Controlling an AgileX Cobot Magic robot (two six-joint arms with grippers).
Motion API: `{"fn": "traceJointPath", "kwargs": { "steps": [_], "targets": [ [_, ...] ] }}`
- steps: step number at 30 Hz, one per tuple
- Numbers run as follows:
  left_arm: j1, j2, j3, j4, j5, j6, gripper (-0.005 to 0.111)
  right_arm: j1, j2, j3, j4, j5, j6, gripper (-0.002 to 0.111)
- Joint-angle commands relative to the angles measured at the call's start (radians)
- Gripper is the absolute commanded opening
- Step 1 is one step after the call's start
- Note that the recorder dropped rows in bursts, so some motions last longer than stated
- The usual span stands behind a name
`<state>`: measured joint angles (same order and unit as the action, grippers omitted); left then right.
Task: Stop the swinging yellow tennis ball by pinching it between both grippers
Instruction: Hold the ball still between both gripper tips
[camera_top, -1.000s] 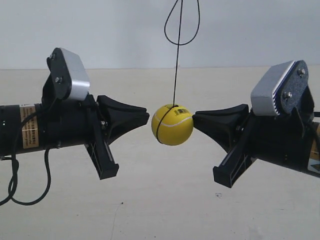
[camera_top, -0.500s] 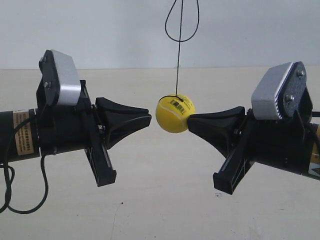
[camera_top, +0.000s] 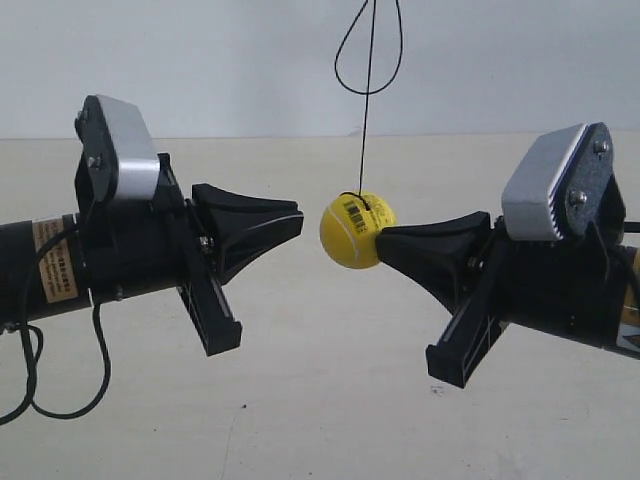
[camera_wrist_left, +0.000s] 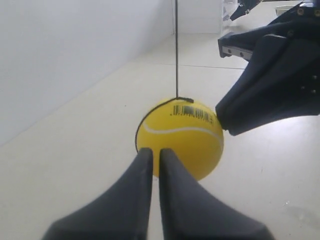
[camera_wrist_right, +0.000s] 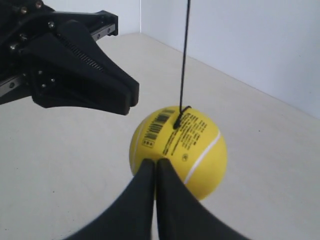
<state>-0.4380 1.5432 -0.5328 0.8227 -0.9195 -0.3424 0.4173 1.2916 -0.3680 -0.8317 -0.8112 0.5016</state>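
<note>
Jaws pressed together on the left gripper (camera_top: 297, 222) and the right gripper (camera_top: 384, 240); ball touched on one side only.
The yellow tennis ball (camera_top: 357, 230) hangs on its cord (camera_top: 366, 120) between the tips. The right gripper touches it and the left gripper stands just beside it, so the pinch looks half made. Whether the ball is swinging cannot be told, and where the cord is fixed lies above the frame.
</note>
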Motion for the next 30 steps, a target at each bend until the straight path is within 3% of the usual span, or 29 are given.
{"fn": "traceJointPath", "kwargs": {
  "steps": [1,7,30],
  "targets": [
    [-0.002,0.052,-0.011,-0.024,-0.022,0.007,0.005,0.001,0.000,-0.004,0.020,0.020,-0.016,0.000],
    [-0.002,0.085,-0.010,-0.024,-0.079,0.022,0.005,0.001,0.000,-0.004,0.020,0.017,-0.016,0.000],
    [-0.002,0.086,-0.010,-0.024,-0.079,0.030,0.005,0.001,0.000,-0.004,0.017,0.016,-0.010,0.000]
  ]
}}
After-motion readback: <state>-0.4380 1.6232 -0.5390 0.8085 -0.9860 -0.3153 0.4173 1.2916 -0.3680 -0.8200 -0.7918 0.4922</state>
